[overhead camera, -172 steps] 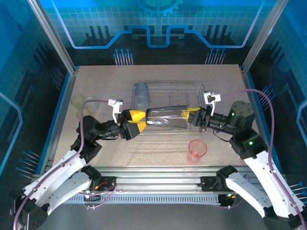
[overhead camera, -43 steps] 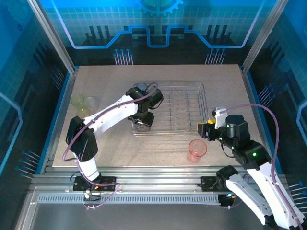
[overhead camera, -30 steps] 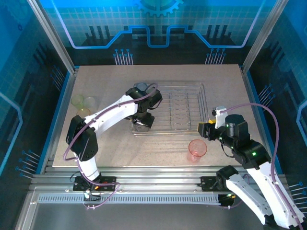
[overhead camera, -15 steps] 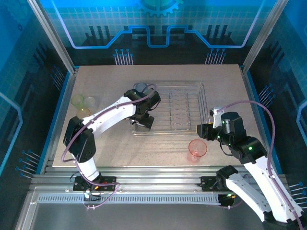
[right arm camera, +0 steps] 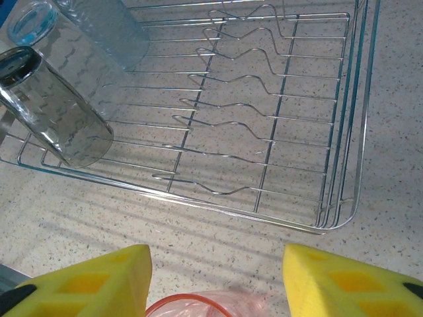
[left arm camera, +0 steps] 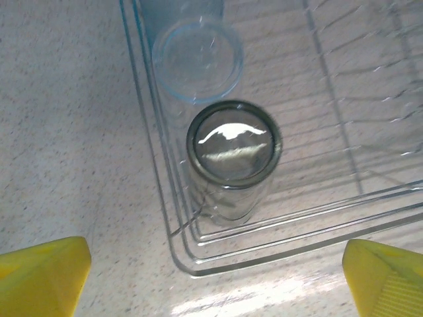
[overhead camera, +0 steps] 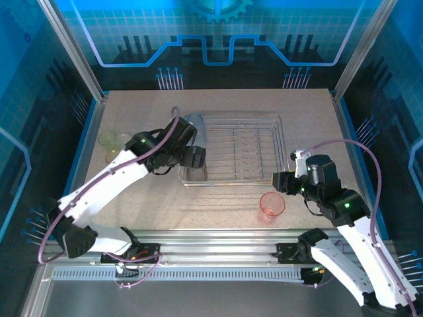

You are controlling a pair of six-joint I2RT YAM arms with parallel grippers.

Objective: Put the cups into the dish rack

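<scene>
Two robot arms work at a speckled counter (overhead camera: 165,205) with a silver wire dish rack (overhead camera: 281,148) at its middle. The left pincer (left arm camera: 215,274) hangs wide open over the rack's near left corner, holding nothing, its yellow fingertips (left arm camera: 46,274) well apart from the cups below. There a smoky grey cup (left arm camera: 232,155) seems to stand mouth down inside the rack, with a pale blue cup (left arm camera: 197,59) just behind it. The right pincer (right arm camera: 218,277) is partly open and empty, poised near a pink cup (overhead camera: 271,207) that sits on the counter outside the rack's near right corner.

Likely risks: a low sideways move by the left arm could clip the grey cup or hook a rack wire and drag the rack. The right pincer, closing off-centre, could tip or squash the light pink cup.

From above, the left arm covers part of the rack's left side; the left wrist camera makes plain how the grey cup stands. The overhead view adds yellow-green cups (overhead camera: 107,139) at the counter's left edge, not yet loaded
</scene>
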